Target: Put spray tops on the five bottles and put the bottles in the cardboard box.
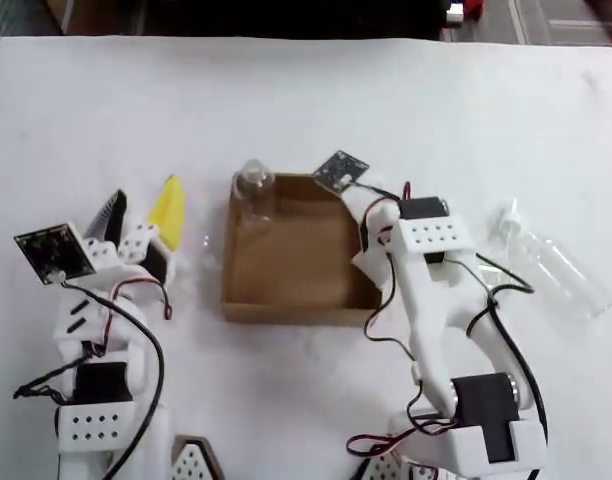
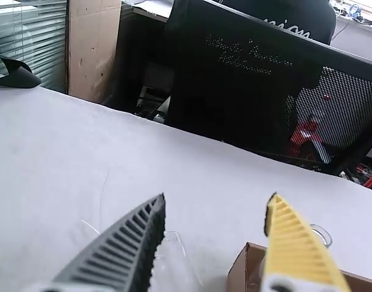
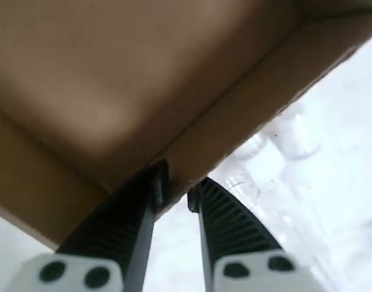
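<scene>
The cardboard box (image 1: pixel 291 300) lies open at the table's middle. A clear bottle (image 1: pixel 254 190) without a spray top stands upright in its far left corner. My right gripper (image 1: pixel 370 232) is at the box's right wall; in the right wrist view its black fingers (image 3: pixel 225 219) pinch that wall (image 3: pixel 247 103), one inside and one outside, gripper (image 3: pixel 176 182). My left gripper (image 1: pixel 144 192) hovers left of the box, open, with one grey finger (image 2: pixel 125 243) and one yellow one, gripper (image 2: pixel 216 201) holding nothing. Another clear bottle (image 1: pixel 551 262) with a spray top lies far right.
Something clear and faint (image 2: pixel 174 252) lies on the white table just below my left gripper, beside the box corner (image 2: pixel 250 267). A black chair (image 2: pixel 253 79) stands past the far table edge. Bare white table (image 1: pixel 286 100) stretches behind the box.
</scene>
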`<state>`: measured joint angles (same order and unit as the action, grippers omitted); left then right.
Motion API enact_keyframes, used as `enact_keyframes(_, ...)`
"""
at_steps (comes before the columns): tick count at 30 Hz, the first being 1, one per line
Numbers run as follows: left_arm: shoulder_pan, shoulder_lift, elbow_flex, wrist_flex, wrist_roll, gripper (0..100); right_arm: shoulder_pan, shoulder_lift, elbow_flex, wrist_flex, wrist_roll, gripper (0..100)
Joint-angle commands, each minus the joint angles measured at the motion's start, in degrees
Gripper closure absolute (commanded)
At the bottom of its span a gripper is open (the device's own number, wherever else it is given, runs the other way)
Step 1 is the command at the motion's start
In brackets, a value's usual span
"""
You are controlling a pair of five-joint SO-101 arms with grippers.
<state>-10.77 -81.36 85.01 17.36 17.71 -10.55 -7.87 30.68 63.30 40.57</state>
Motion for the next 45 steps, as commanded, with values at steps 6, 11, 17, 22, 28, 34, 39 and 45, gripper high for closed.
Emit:
enact_keyframes(6,0.57,0.04,-1.05,-1.58,-0.62,75,0.40,-0.92,0.97,-0.31,1.58,97.8)
enact_keyframes(11,0.57,0.04,-1.05,-1.58,-0.62,75,0.13,-0.84,0.97,-0.04,1.58,97.7)
enact_keyframes(17,0.57,0.04,-1.05,-1.58,-0.62,75,0.13,-0.66,0.97,0.04,0.97,95.7)
enact_keyframes(22,0.57,0.04,-1.05,-1.58,-0.62,75,0.40,-1.10,0.53,0.04,-4.48,83.7)
enact_keyframes(28,0.57,0.04,-1.05,-1.58,-0.70,75,0.13,-1.98,-3.52,4.35,-4.57,79.7)
enact_keyframes(34,0.57,0.04,-0.97,-1.58,-0.70,75,0.13,-6.20,-14.68,18.59,-5.01,80.0)
enact_keyframes(39,0.57,0.04,-0.97,-1.58,-0.70,75,1.63,-10.24,-20.75,23.60,-5.19,80.0)
enact_keyframes(45,0.57,0.04,-0.97,-1.58,-0.70,75,11.12,-11.21,-18.11,15.87,-17.76,80.3)
